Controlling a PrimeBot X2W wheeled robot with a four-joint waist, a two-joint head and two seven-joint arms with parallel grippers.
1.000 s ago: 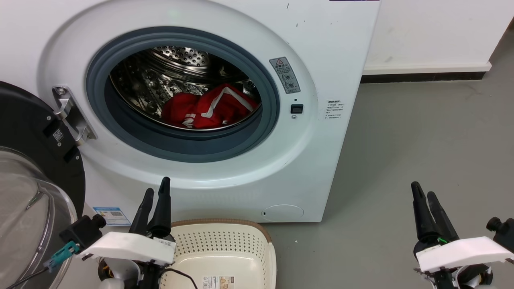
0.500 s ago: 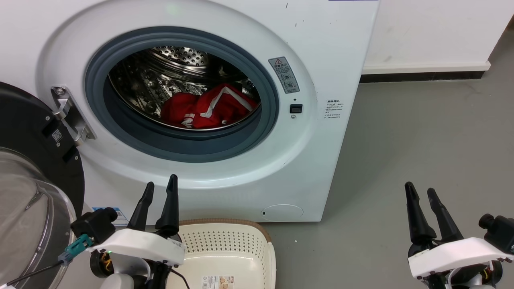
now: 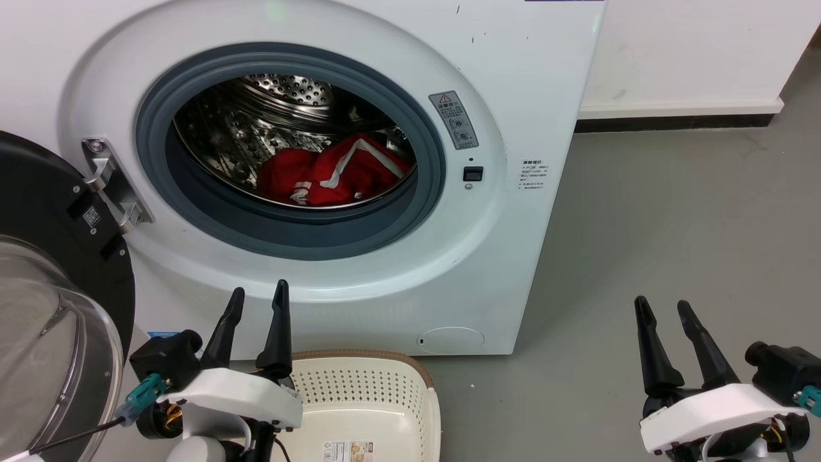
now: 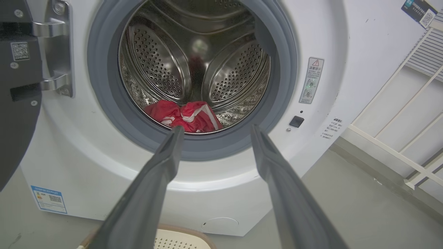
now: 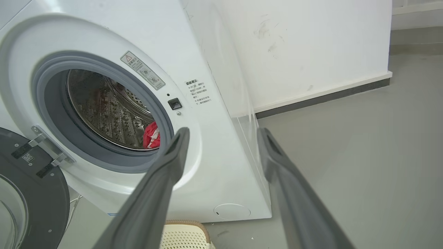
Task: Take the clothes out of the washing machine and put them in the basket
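Floor (image 3: 673, 212) under washing machine (image 3: 513, 83) is plain grey.

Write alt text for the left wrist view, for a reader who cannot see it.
Red clothes with white stripes lie low in the steel drum of the white washing machine, beyond the two dark fingers of the open left gripper. The dark door stands open at left; the rim of the cream basket shows at the bottom edge.
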